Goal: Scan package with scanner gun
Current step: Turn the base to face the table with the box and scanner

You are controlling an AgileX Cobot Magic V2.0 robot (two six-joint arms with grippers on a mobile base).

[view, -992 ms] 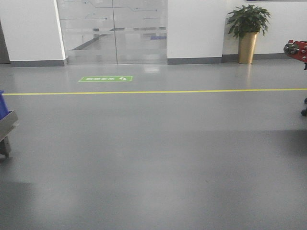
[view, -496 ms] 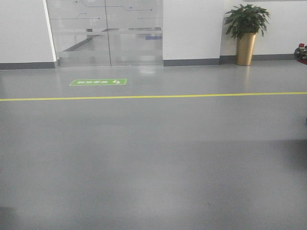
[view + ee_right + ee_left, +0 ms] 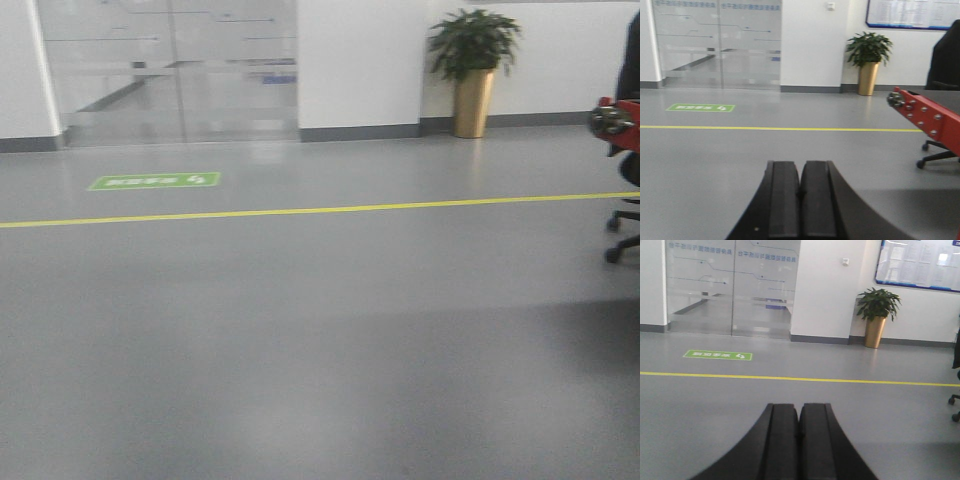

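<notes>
Plant (image 3: pixel 473 60) and floor sign (image 3: pixel 155 181) shifted left, left hand (image 3: pixel 799 411), right hand (image 3: pixel 801 172) clenched empty

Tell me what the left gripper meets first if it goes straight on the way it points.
The way looks free: the shut left gripper points over grey floor, across the yellow line. Beyond it probably comes the white wall, though depth is unclear.

We record a grey floor (image 3: pixel 300 350) crossed from side to side by a yellow line (image 3: pixel 300 211). A green floor marker (image 3: pixel 153 181) lies at 10 o'clock, just beyond the line. Frosted glass doors (image 3: pixel 170 70) stand at 11 o'clock. A potted plant (image 3: pixel 473 60) in a gold planter stands at 1 o'clock, against the white wall. A castored chair base (image 3: pixel 625 215) sits at 3 o'clock, with a red bolted bar (image 3: pixel 930 117) near it. A notice board (image 3: pixel 917 265) hangs above the plant.
</notes>
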